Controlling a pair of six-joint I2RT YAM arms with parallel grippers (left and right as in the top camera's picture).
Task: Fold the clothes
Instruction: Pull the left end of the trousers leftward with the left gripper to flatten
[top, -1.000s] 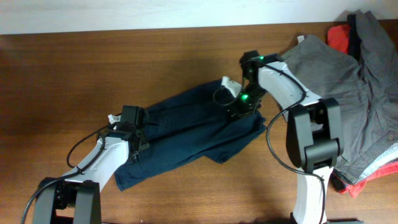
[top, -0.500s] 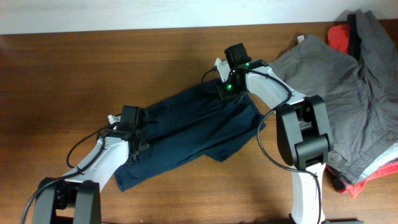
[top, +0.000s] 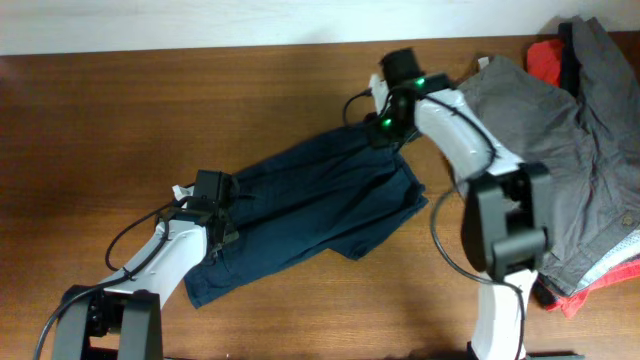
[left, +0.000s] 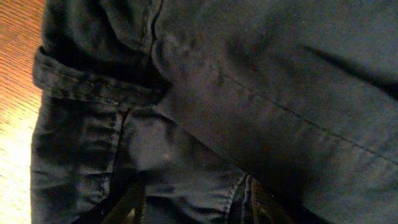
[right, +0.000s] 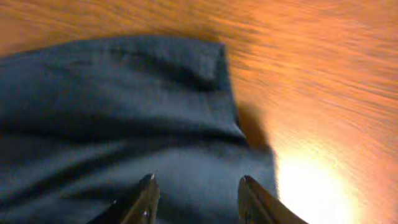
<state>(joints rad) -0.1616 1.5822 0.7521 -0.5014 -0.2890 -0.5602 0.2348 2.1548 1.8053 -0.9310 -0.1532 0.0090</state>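
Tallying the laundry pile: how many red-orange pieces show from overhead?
2: one red-orange piece at the top right, another at the bottom right, both partly under grey shorts; more may be hidden.

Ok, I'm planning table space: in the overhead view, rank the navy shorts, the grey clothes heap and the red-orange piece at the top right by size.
1. grey clothes heap, though it runs off frame and may be several garments.
2. navy shorts.
3. red-orange piece, partly covered by grey cloth.

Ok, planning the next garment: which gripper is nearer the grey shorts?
Right. Right gripper is beside the grey shorts; left gripper is at the navy shorts' far end.
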